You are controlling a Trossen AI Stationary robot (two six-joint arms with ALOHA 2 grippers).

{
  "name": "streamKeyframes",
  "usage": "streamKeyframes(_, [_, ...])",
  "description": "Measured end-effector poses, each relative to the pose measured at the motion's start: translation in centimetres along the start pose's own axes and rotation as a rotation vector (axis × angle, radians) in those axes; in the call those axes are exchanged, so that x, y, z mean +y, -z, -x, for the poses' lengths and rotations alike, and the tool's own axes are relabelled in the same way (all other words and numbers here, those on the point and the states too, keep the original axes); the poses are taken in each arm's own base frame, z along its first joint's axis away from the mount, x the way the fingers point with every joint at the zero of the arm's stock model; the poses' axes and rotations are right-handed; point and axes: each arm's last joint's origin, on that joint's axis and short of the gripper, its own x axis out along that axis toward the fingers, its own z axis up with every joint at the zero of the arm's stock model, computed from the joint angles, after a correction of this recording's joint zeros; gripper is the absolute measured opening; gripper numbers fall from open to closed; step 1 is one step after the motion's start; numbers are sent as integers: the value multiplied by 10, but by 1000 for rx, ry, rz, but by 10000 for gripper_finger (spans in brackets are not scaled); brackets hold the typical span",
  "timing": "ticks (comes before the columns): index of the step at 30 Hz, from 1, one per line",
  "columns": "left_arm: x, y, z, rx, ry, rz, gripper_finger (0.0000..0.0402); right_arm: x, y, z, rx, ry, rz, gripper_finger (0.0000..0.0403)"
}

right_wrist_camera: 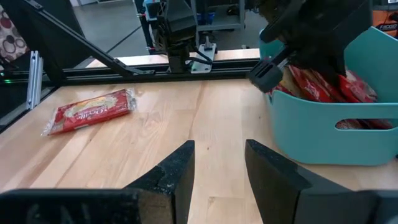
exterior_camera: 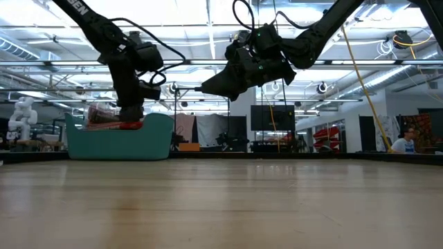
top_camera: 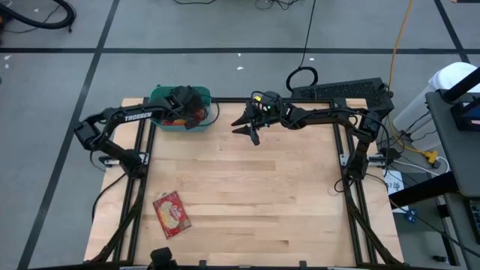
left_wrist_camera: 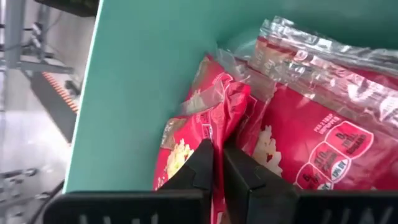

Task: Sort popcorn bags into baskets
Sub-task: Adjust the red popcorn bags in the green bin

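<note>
The teal bin (top_camera: pixel 166 120) stands at the table's far left and holds several red popcorn bags (left_wrist_camera: pixel 323 143). My left gripper (top_camera: pixel 182 103) reaches down into the bin and is shut on one red bag (left_wrist_camera: pixel 211 118). In the low view it (exterior_camera: pixel 131 119) stands at the bin's rim (exterior_camera: pixel 118 142). My right gripper (top_camera: pixel 251 131) is open and empty, high above the table's far middle (exterior_camera: pixel 225 86). One more red bag (top_camera: pixel 172 214) lies flat on the table near the front left, also in the right wrist view (right_wrist_camera: pixel 87 109). My left gripper pinches a crumpled end of a red bag (left_wrist_camera: pixel 219 134) between its two fingers (left_wrist_camera: pixel 202 168). The fingers come from above, pointing down into the bin. The bag lies against the bin's teal wall (left_wrist_camera: pixel 143 93) and beside the other bags.
Bare wooden table (top_camera: pixel 262 187) spreads between the bin and the lone bag. Black frame rails run along the left (top_camera: pixel 139 180) and right (top_camera: pixel 352 187) sides. A keyboard (top_camera: pixel 337 90) lies at the far right edge.
</note>
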Motion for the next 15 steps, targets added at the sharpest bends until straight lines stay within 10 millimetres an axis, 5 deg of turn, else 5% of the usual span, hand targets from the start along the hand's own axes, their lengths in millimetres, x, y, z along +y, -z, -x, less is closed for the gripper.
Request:
streamKeyframes(7, [-23, -11, 27, -31, -72, -23, 7, 0, 0, 0, 0, 1, 1, 134])
streamKeyframes(15, [-32, -1, 64, -43, -86, 34, 4, 0, -2, 0, -14, 2, 13, 134])
